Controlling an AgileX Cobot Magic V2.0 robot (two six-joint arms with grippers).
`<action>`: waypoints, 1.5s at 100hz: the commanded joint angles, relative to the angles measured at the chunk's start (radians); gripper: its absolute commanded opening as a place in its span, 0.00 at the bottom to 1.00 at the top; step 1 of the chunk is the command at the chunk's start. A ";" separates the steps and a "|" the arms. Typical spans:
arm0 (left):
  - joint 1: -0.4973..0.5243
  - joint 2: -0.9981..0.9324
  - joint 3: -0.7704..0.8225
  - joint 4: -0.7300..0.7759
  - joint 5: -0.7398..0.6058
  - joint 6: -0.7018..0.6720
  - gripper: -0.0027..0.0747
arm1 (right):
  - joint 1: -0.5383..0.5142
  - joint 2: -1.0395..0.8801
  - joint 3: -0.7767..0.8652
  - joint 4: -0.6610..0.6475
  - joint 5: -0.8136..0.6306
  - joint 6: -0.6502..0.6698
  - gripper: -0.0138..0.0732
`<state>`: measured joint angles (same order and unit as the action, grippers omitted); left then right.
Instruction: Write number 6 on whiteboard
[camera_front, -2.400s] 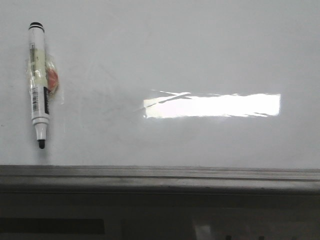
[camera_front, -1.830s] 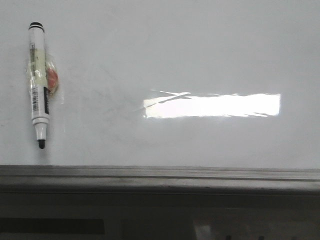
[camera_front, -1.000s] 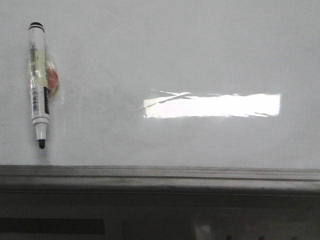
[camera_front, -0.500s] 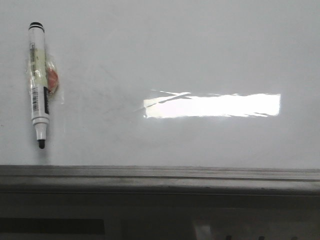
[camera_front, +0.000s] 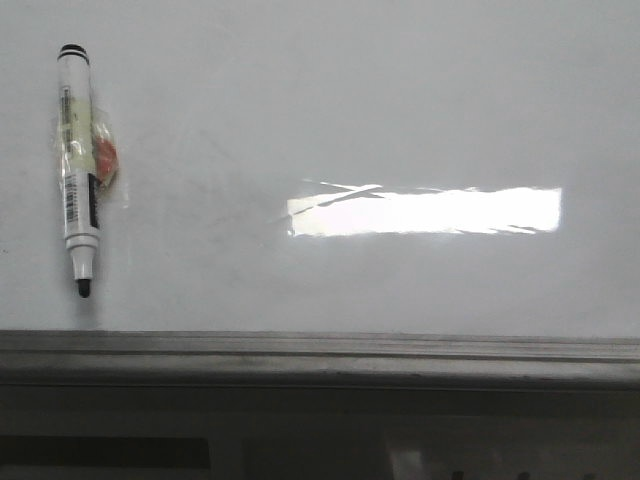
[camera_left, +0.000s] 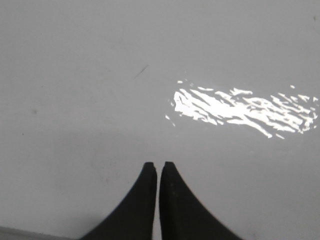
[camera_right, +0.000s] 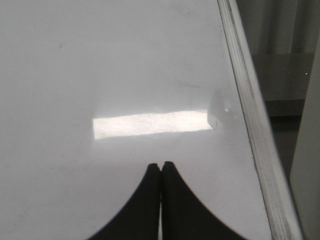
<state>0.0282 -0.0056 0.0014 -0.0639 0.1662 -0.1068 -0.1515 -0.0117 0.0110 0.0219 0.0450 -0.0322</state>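
1. Against the earlier front views we see no change: the marker pen (camera_front: 78, 170) lies at the same spot at the far left of the whiteboard (camera_front: 400, 110), black tip toward the near edge, and the bright rectangular glare (camera_front: 425, 211) sits where it did.
2. We see no number 6 on the board in any view; only faint smudges and a short dark scratch (camera_left: 140, 72) in the left wrist view.
3. The pen has a clear wrap with an orange patch (camera_front: 106, 157) against its right side, touching the barrel.
4. The grey metal ledge (camera_front: 320, 347) runs along the near edge of the whiteboard; nothing that we can make out lies in it.
5. The left gripper (camera_left: 158, 166) hovers over bare board, its jaws drawn almost together with only a thin slit between them, holding nothing.
6. The right gripper (camera_right: 160, 165) is over the board near its right metal edge (camera_right: 250, 120), jaws pressed together and empty.
7. Neither gripper shows in the front view.
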 joint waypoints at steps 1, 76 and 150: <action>0.001 -0.027 0.023 -0.001 -0.115 -0.006 0.01 | 0.002 -0.014 0.015 0.001 -0.087 -0.002 0.09; 0.000 -0.025 -0.143 0.008 -0.028 0.006 0.01 | 0.002 0.093 -0.262 0.228 0.350 -0.002 0.09; -0.003 0.119 -0.242 -0.034 -0.008 0.014 0.56 | 0.013 0.113 -0.309 0.223 0.392 -0.097 0.09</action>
<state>0.0282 0.0807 -0.2257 -0.0815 0.3354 -0.1014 -0.1384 0.0817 -0.2685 0.2396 0.5239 -0.1144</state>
